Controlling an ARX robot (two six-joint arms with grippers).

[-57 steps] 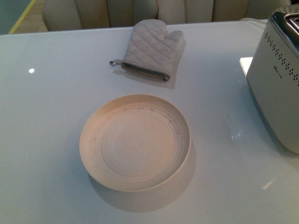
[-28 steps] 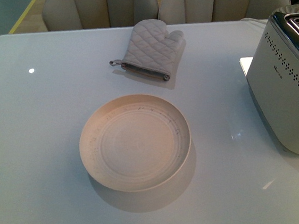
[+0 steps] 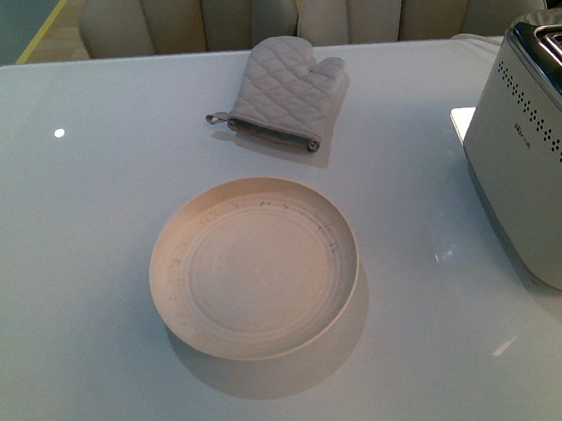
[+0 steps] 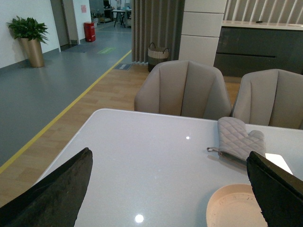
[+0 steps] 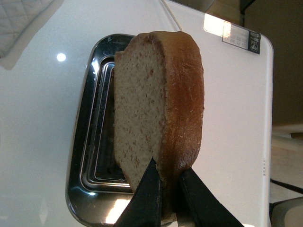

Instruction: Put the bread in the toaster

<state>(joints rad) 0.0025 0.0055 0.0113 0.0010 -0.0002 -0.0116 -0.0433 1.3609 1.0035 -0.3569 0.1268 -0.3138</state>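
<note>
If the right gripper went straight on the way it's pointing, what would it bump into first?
Probably the toaster: the bread in the right gripper would reach its shiny top by the slot first, though depth is unclear.

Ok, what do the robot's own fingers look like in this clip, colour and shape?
Left fingers: broad, matte black wedges with a slightly rough surface. Right fingers: the same black, seen here as slim blades tapering to points. No cables or markings show on either, and the front view shows neither arm.
</note>
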